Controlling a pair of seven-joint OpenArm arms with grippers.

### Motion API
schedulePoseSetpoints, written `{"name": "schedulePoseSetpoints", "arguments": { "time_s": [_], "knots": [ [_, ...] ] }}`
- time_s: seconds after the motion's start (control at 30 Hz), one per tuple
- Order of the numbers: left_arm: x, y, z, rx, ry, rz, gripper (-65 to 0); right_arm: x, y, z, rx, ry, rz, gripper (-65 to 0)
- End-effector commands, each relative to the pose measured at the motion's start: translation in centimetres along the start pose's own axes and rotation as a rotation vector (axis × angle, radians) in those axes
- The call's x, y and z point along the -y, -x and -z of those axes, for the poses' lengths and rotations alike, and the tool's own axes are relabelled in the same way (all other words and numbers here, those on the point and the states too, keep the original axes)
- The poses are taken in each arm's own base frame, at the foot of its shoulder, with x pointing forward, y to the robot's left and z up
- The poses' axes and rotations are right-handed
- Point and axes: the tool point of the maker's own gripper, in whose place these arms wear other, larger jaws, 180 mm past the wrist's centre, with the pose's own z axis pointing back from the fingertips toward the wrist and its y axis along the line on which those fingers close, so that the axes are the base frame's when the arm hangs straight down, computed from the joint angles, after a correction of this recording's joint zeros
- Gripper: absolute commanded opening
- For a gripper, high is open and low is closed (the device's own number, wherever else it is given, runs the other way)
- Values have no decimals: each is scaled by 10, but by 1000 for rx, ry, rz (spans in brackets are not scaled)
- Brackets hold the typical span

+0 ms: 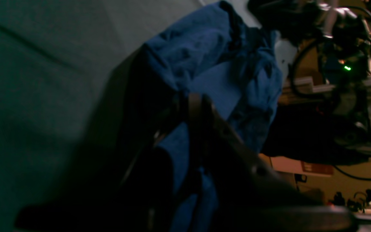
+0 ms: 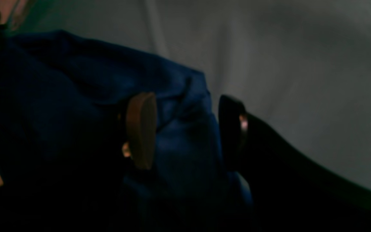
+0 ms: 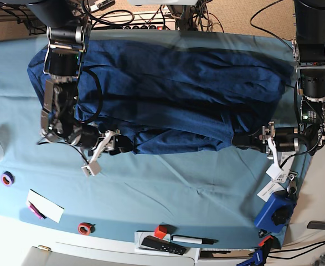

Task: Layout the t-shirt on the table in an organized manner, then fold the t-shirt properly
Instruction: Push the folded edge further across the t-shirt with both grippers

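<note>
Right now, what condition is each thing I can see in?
t-shirt: spread across the table, folded lengthwise, still rumpled.
left claw: shut on the t-shirt's edge.
right claw: open, its jaws either side of a fabric fold.
table: cloth-covered, faintly creased.

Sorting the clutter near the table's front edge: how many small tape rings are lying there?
2. A purple ring lies at the left edge of the table; a red ring lies nearer the front edge, right of a white card. Others may be hidden under the t-shirt.
</note>
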Motion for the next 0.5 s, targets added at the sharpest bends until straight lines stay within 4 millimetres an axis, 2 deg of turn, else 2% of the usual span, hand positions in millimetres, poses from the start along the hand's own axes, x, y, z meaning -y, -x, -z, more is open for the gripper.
{"name": "schedulePoseSetpoints", "arguments": {
  "time_s": [0.0, 0.1, 0.27, 0.33, 0.47],
  "knots": [
    [8, -21, -8, 41, 9, 42, -650, 2, -27, -2, 66, -13, -6, -342],
    [7, -21, -9, 41, 9, 42, -650, 12, -24, 7, 34, -22, 53, -342],
    [8, -22, -8, 47, 9, 42, -650, 17, -22, 15, 5, -36, 106, -357],
    [8, -22, -8, 47, 9, 42, -650, 17, -22, 15, 4, -39, 108, -433],
    [8, -22, -8, 47, 9, 42, -650, 8, -15, 20, -30, -61, 112, -650]
  ]
}}
